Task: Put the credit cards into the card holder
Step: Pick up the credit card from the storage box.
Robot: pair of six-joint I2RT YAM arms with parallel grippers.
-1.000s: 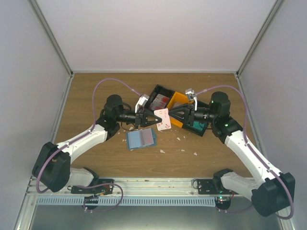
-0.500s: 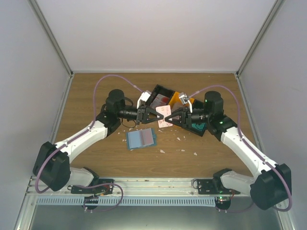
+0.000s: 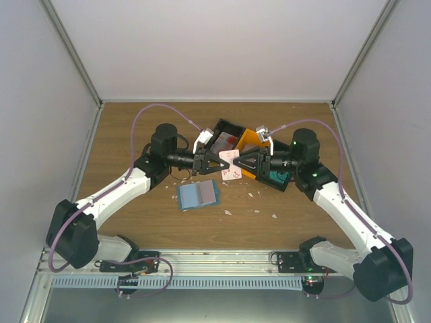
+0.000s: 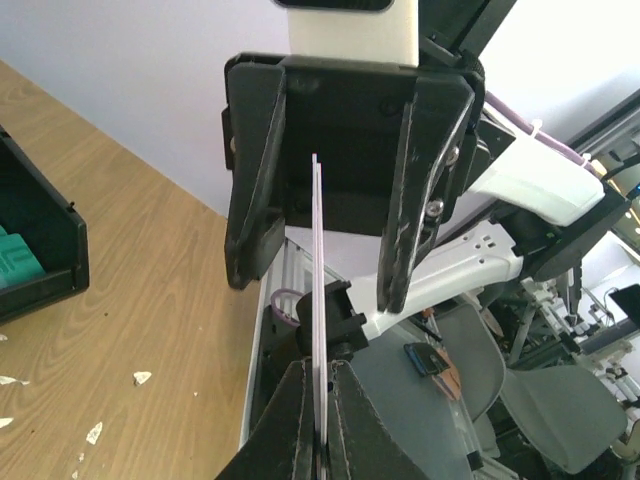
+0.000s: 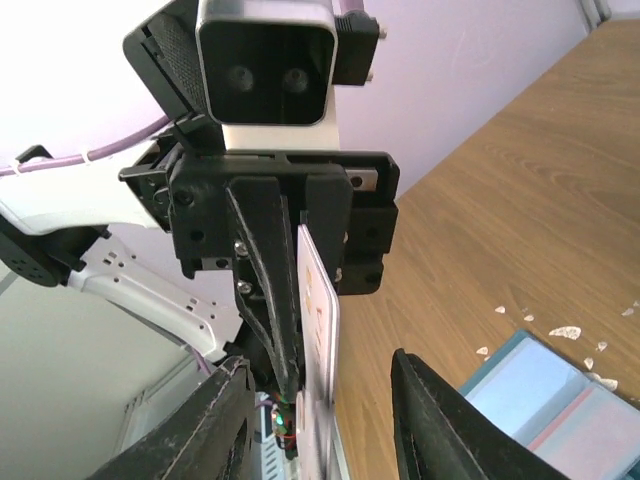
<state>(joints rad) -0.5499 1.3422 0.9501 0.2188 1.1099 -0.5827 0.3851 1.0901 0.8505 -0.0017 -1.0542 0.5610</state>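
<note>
A white credit card with red blotches stands on edge in the air between the two grippers, above the table. My left gripper is shut on it; in the left wrist view the card shows edge-on, pinched at my left gripper. My right gripper faces it, open, its fingers standing apart on either side of the card without touching it. In the right wrist view the card sits between my right gripper's spread jaws. The blue card holder lies flat on the table below.
A black-and-orange tray sits behind the grippers, with red-blotched cards at its left end and teal cards at its right end. Small white scraps lie scattered on the wooden table near the holder.
My right gripper has opened off the card and drawn back slightly to the right. The card stays in my left gripper, which has shifted slightly right.
</note>
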